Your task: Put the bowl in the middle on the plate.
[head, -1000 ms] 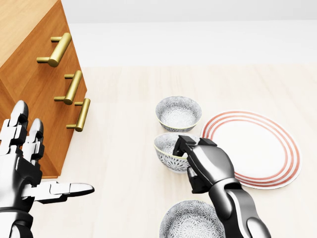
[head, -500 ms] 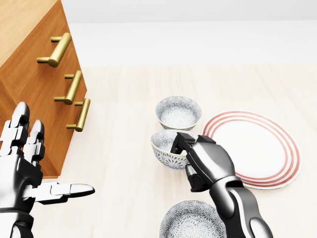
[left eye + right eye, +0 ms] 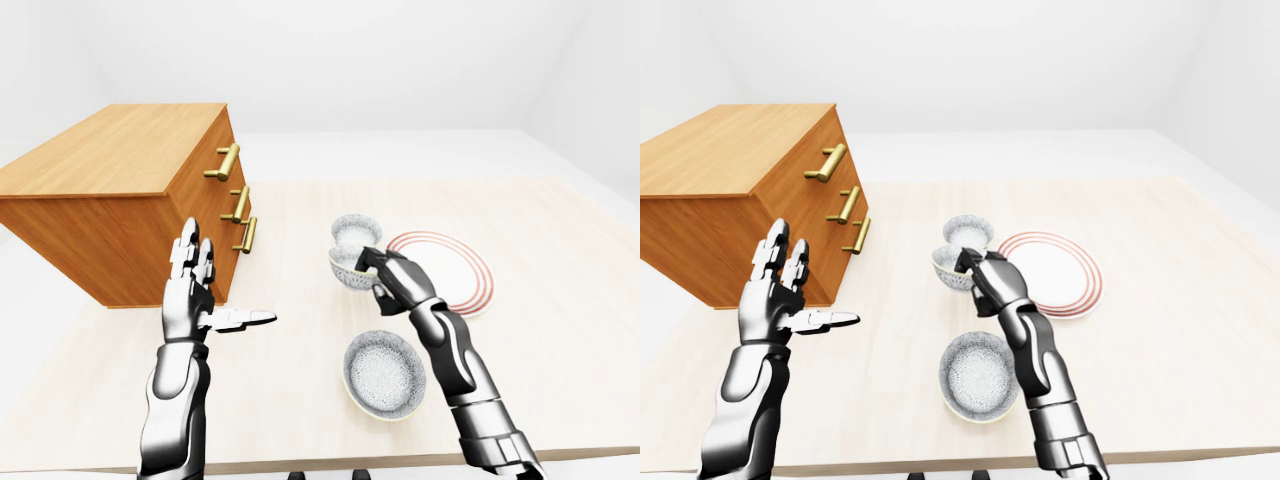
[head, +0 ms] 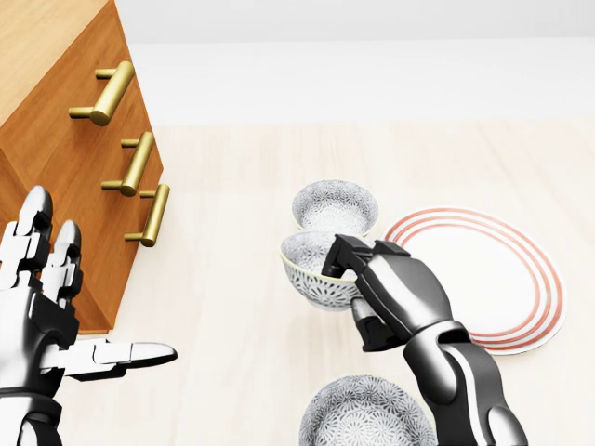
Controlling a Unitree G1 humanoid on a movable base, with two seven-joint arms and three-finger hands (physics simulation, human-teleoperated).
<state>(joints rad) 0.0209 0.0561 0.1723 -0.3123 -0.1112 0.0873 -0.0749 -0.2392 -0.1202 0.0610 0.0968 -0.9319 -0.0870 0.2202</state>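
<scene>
- Nearest me, a patterned bowl (image 4: 367,415) sits on the worktop (image 4: 232,279); my left hand (image 4: 42,325) hangs open, out of the way.
- My right hand (image 4: 395,295) grips the middle bowl (image 4: 311,265) by its rim, just left of the plate (image 4: 493,279), apparently for carrying across.
- Beyond sits the third bowl (image 4: 335,206).

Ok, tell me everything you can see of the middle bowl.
The middle bowl is ceramic-looking, grey-patterned outside and inside, with a pale yellowish rim. The right hand pinches its right rim. It is slightly tilted, seemingly lifted off the table, left of the plate, overlapping the far bowl in the head view.
</scene>
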